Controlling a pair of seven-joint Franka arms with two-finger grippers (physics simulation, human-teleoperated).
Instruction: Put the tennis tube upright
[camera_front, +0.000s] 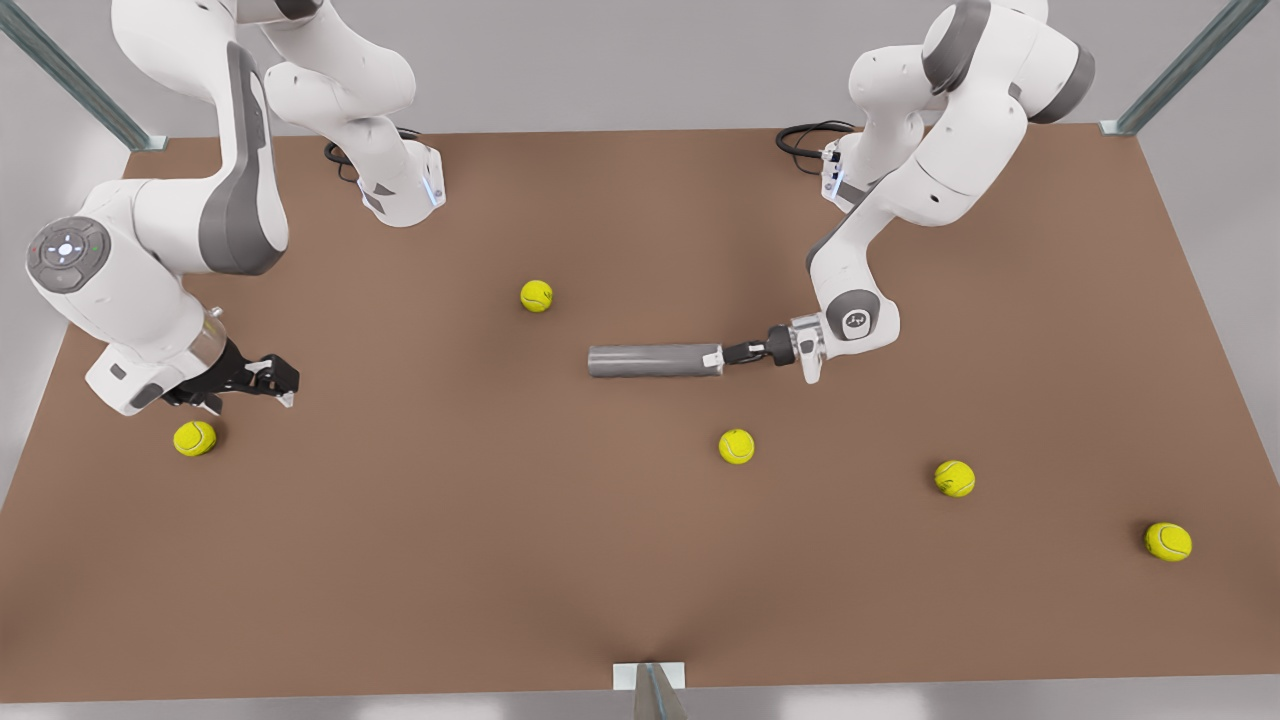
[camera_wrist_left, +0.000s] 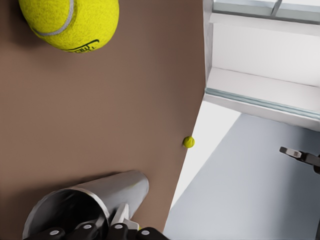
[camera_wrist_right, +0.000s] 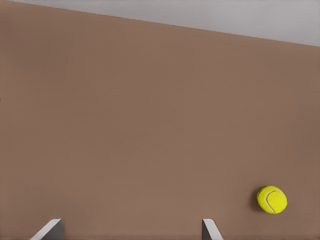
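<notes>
1. Front view first: my left claw (camera_front: 722, 354) sits on the front view's right, reaching out level and low over the worktop (camera_front: 480, 560); it is closed on the end of the tennis tube (camera_front: 650, 360).
2. Left wrist view backs that up; a pale finger (camera_wrist_left: 122, 216) lies against the rim at the tube's hollow end (camera_wrist_left: 100, 192).
3. I see the tennis tube lying flat on its side near the middle of the worktop; its free end points toward the front view's left.
4. My right claw (camera_front: 275, 380) hangs at the front view's left, well above the worktop; its fingertips (camera_wrist_right: 50, 229) stand wide apart with nothing between them, and this arm waits.
5. One tennis ball (camera_front: 195, 438) lies below the right claw; another (camera_front: 536, 296) lies beyond the tube, a third (camera_front: 737, 446) on its near side.
6. Two more balls (camera_front: 955, 478) and (camera_front: 1168, 541) lie well apart toward the front view's right.
</notes>
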